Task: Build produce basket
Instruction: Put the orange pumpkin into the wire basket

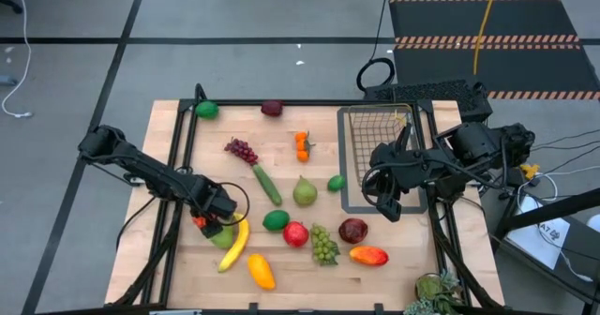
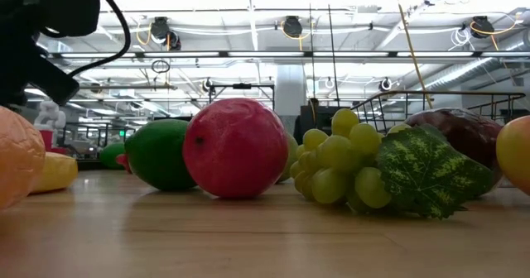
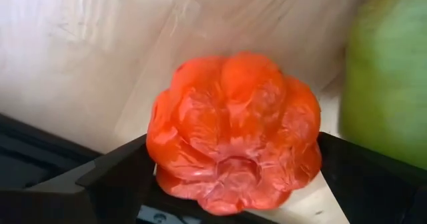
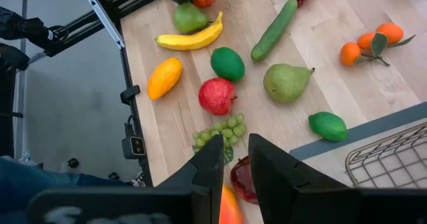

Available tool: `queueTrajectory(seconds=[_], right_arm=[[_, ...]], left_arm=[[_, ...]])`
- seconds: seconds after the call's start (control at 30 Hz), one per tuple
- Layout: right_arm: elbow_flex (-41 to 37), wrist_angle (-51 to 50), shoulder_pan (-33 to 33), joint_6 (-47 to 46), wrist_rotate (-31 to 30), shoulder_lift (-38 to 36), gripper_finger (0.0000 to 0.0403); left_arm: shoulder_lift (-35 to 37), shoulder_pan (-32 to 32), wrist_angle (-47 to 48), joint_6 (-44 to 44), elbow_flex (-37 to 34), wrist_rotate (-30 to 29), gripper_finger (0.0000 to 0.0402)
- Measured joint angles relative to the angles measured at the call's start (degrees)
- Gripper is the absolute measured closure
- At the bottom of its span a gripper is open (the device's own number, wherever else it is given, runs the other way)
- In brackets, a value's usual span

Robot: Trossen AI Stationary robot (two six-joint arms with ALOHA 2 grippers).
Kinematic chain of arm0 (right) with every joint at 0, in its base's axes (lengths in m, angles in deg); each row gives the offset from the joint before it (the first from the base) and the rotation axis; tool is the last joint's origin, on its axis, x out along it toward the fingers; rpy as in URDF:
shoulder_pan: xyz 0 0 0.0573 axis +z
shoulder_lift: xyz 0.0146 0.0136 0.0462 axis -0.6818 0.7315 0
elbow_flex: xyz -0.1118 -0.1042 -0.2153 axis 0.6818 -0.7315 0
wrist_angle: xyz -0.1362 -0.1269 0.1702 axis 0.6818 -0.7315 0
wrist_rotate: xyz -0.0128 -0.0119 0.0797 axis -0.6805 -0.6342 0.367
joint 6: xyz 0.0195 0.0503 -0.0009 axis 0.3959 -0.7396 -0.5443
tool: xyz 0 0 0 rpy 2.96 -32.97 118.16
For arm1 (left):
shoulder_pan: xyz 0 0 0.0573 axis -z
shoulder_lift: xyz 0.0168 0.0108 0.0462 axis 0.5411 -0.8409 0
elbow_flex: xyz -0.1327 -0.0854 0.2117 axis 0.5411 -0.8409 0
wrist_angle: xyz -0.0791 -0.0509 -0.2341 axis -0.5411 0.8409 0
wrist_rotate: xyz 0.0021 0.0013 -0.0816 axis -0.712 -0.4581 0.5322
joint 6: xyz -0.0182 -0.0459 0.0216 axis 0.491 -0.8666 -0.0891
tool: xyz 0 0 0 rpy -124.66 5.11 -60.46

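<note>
My left gripper (image 1: 208, 221) points down at the table's near left and is open. Its fingers stand on either side of a ribbed orange-red fruit (image 3: 233, 131) that lies on the wood. A green pear (image 3: 390, 77) lies right beside it, next to the banana (image 1: 234, 245). The rest of the produce is spread over the table, such as a red apple (image 1: 296, 233) and green grapes (image 1: 324, 245). The wire basket (image 1: 380, 132) stands at the far right. My right gripper (image 1: 384, 202) hangs high by the basket, slightly open, with nothing in it. My left gripper comes at the orange-red fruit from above, one finger (image 3: 113, 174) on each side of it. I cannot tell whether the fingers touch the fruit. It rests on the table.
A dark frame (image 1: 183, 146) runs around the wooden top. The basket stands on a grey mat (image 1: 349, 179). The cucumber (image 1: 266, 184), a pear (image 1: 305, 193), oranges (image 1: 302, 144), purple grapes (image 1: 241, 150) and two mangoes (image 1: 261, 271) (image 1: 368, 255) lie between the arms.
</note>
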Motion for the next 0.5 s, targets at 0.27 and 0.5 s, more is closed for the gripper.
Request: queueTrajectory(seconds=[0.27,0.5], right_arm=[[0.0,-1.7,0.0,0.2,-0.1,0.0,0.0339],[0.0,-1.9,0.0,1.5,-2.0,0.0,0.0339]], left_arm=[[0.0,0.0,-0.1,-1.5,-1.0,0.2,0.0019],[0.0,0.0,-0.2,-1.2,-1.0,0.7,0.0062]])
